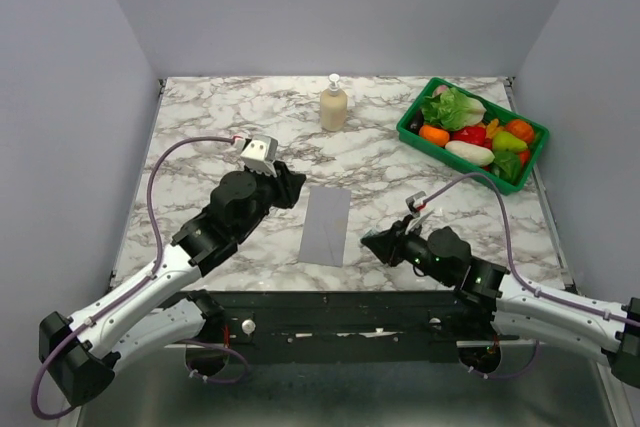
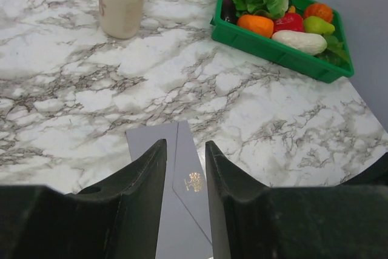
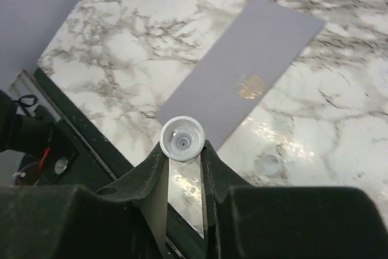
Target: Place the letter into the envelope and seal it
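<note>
The grey-lavender envelope lies flat near the table's front edge, its flap folded down and a small gold emblem on it. It also shows in the left wrist view and the right wrist view. The cream letter is not in view. My left gripper hovers over the envelope's far left end, jaws a little apart and empty. My right gripper is just right of the envelope's near end. It is shut on a small white round cap-like piece at its fingertips.
A cream pump bottle stands at the back centre. A green basket of toy vegetables sits at the back right. A small clear round cap lies on the marble beside the envelope. The dark front rail runs close below the right gripper.
</note>
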Controlling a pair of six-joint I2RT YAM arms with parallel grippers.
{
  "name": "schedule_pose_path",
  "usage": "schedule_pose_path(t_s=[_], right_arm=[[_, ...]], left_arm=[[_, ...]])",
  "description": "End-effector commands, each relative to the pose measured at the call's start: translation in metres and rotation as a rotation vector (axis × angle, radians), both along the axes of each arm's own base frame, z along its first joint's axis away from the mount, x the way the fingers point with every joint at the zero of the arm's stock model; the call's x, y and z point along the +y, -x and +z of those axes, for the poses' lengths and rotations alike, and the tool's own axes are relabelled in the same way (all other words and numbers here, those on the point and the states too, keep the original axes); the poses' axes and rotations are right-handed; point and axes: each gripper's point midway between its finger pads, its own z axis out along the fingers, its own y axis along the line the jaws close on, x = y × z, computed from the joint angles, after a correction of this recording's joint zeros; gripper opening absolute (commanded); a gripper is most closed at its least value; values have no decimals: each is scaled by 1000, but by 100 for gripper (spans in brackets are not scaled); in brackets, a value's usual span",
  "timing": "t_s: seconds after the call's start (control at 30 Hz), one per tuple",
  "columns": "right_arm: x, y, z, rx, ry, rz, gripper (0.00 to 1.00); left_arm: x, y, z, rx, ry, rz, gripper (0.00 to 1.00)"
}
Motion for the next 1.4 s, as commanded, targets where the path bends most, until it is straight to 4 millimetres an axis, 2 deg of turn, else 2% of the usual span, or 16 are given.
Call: schedule_pose_path(t_s=[0.0, 0.13, 0.23, 0.57, 0.6, 1.0, 1.37], right_arm=[[-22, -14, -24, 110, -28, -140, 1], [-38, -28, -38, 159, -44, -210, 1], [-41, -32, -45, 184, -48, -210, 1], [-27, -30, -52, 221, -14, -117, 1], [-24, -26, -52, 227, -14, -88, 1], [-22, -27, -63, 252, 12, -80, 1], [-25, -34, -60, 239, -2, -116, 1]], left_arm=[[-6, 5, -25, 66, 43, -21, 41], [-7, 10, -39, 96, 52, -32, 40], [-5, 11, -41, 99, 50, -30, 40], [-2, 12, -53, 114, 33, -27, 38], [-3, 10, -48, 97, 48, -25, 38], [-4, 9, -52, 99, 43, -25, 37], [-2, 9, -53, 100, 42, -22, 36]])
